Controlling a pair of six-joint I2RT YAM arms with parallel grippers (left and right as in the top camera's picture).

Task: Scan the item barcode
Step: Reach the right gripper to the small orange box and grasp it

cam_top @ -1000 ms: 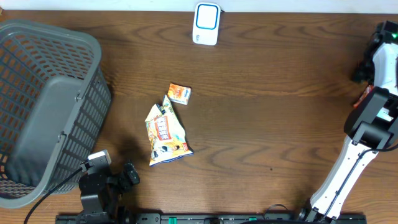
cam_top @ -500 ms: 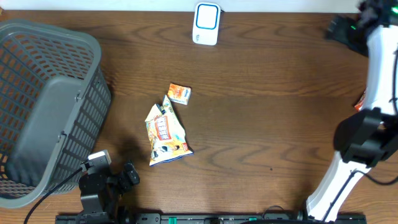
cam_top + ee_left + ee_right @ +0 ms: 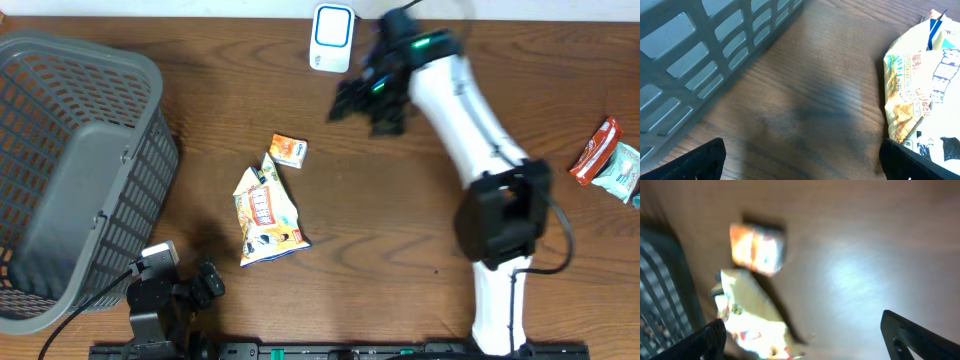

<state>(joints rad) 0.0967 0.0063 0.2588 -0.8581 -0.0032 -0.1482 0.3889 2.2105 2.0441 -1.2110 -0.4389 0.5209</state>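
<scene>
From above, the right arm stretched across the worktop [image 3: 420, 230] toward its far edge, and the right hand [image 3: 365, 115] hung just beside the white scanner [image 3: 332, 37], which lay at the middle of that edge. The small orange box [image 3: 289, 150] sat near the worktop's middle, apart from the right hand, on the side toward the left edge. The snack bag [image 3: 268, 212] lay just on the near side of the box, its top corner close to it. A grey basket [image 3: 70, 170] filled the left edge. Two packets, one red [image 3: 596, 152] and one pale [image 3: 622, 172], lay together at the right edge. The left hand [image 3: 200, 285] rested at the near-left corner, beside the basket.

In the left wrist view, the left hand's fingertips stood wide apart with only bare wood between them; the basket wall was on one side and the bag on the other.

The right wrist view was blurred. That hand's fingers were spread wide and gripped nothing; the box and the bag lay ahead on the wood
</scene>
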